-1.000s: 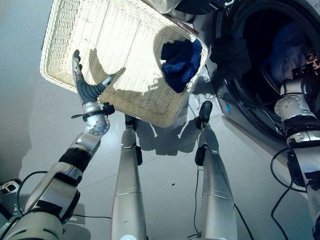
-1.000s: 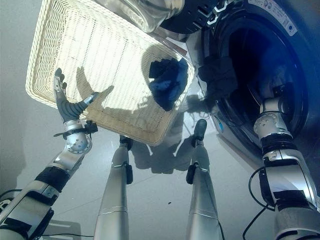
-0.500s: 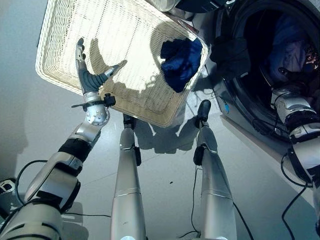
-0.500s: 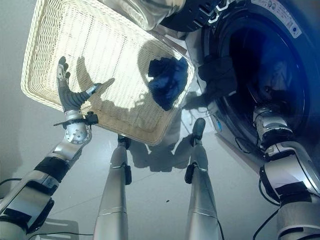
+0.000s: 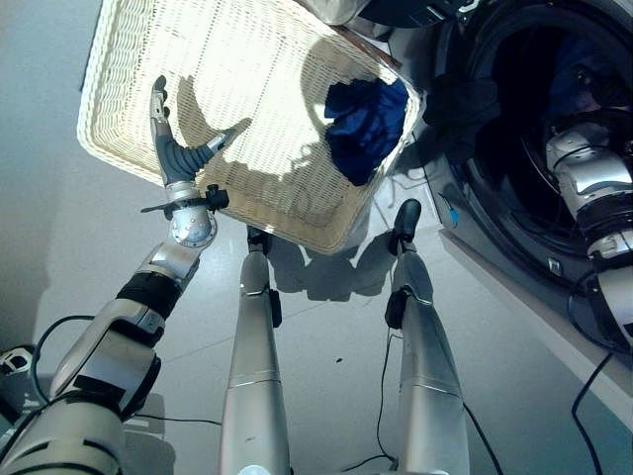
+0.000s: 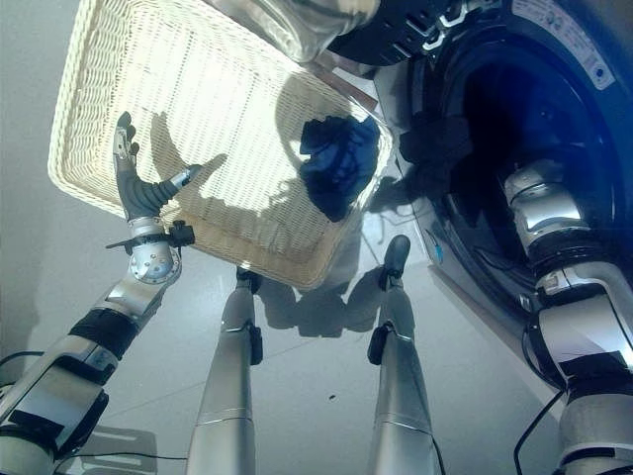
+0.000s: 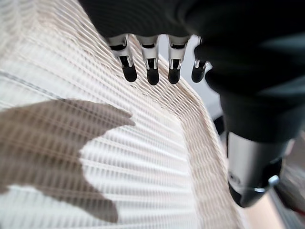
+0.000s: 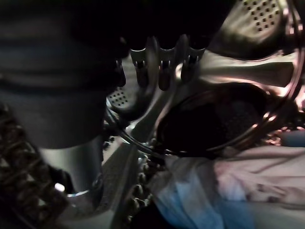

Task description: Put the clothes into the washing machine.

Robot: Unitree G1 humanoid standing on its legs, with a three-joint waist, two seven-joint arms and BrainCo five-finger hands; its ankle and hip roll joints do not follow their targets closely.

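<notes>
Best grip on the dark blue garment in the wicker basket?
Pinch the raised bunched top of the dark blue crumpled garment, coming from above on the open basket-centre side. It lies heaped against the cream wicker basket wall nearest the washing machine, so that side is blocked.

I see some small print on a pale label (image 6: 586, 56) on the front panel of the washing machine (image 6: 465, 247), above its round opening. I cannot read these characters, they are too small. I find no other text, number or sign on any other thing.
</notes>
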